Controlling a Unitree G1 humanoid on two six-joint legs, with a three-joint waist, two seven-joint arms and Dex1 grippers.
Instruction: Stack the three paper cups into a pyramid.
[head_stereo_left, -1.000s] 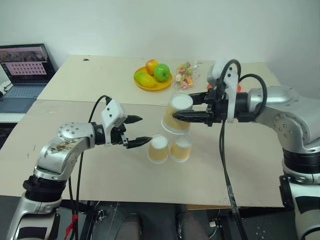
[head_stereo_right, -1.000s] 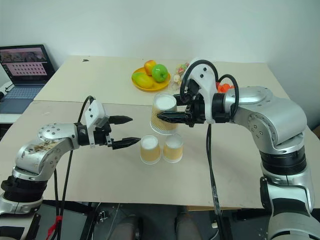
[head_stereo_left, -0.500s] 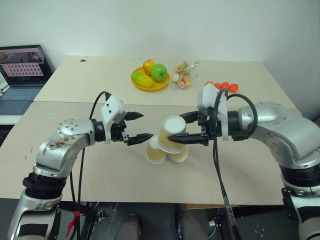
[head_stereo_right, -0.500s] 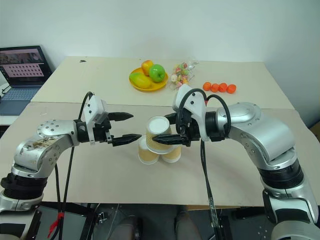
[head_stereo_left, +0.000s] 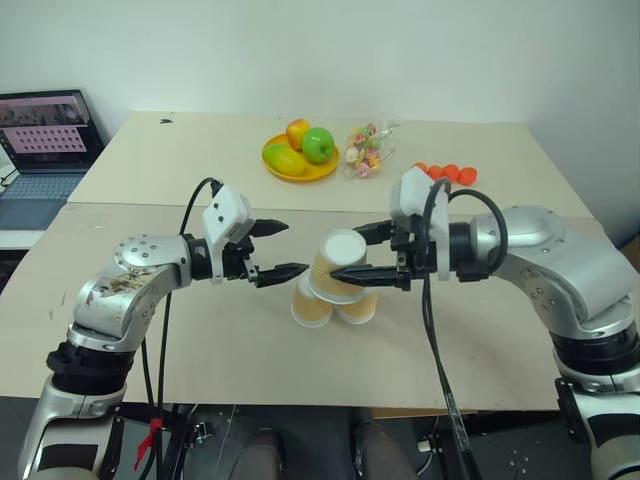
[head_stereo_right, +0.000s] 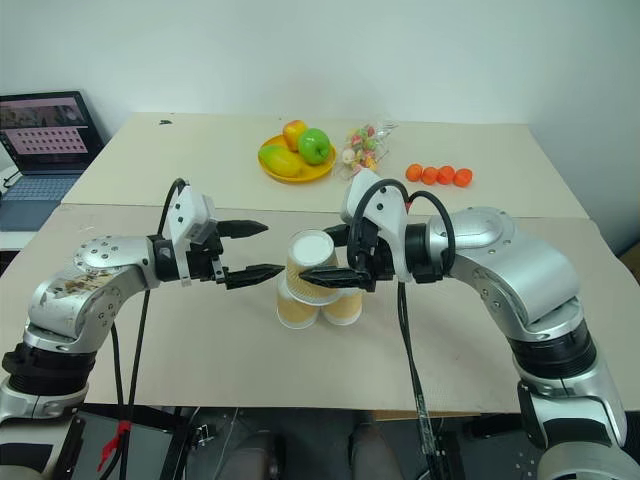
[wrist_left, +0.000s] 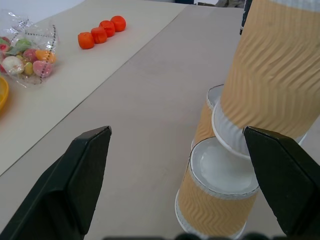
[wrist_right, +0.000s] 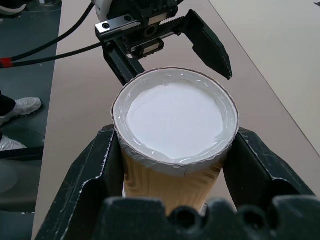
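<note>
Two paper cups (head_stereo_left: 313, 306) (head_stereo_left: 359, 306) stand upside down, side by side, on the near table. The third paper cup (head_stereo_left: 336, 262) is also upside down and tilted, with its wide rim at the tops of those two, over the gap between them. Whether it rests on them I cannot tell. My right gripper (head_stereo_left: 346, 254) is shut on this cup from the right, one finger (wrist_right: 95, 170) on each side of it. My left gripper (head_stereo_left: 295, 248) hangs open just left of the cups, touching nothing. In the left wrist view the lower cups (wrist_left: 217, 195) sit between its fingers (wrist_left: 75, 180).
On the far table are a yellow plate (head_stereo_left: 318, 172) of fruit, a clear bag of sweets (head_stereo_left: 365, 150) and several small orange fruits (head_stereo_left: 445, 172). A laptop (head_stereo_left: 45, 140) sits on a side table at the far left. Bare tabletop (head_stereo_left: 200, 340) surrounds the cups.
The right gripper has brought its cup down from above and behind the two standing cups to their tops. The left gripper has stayed open and nearly still. The camera shifted a little.
</note>
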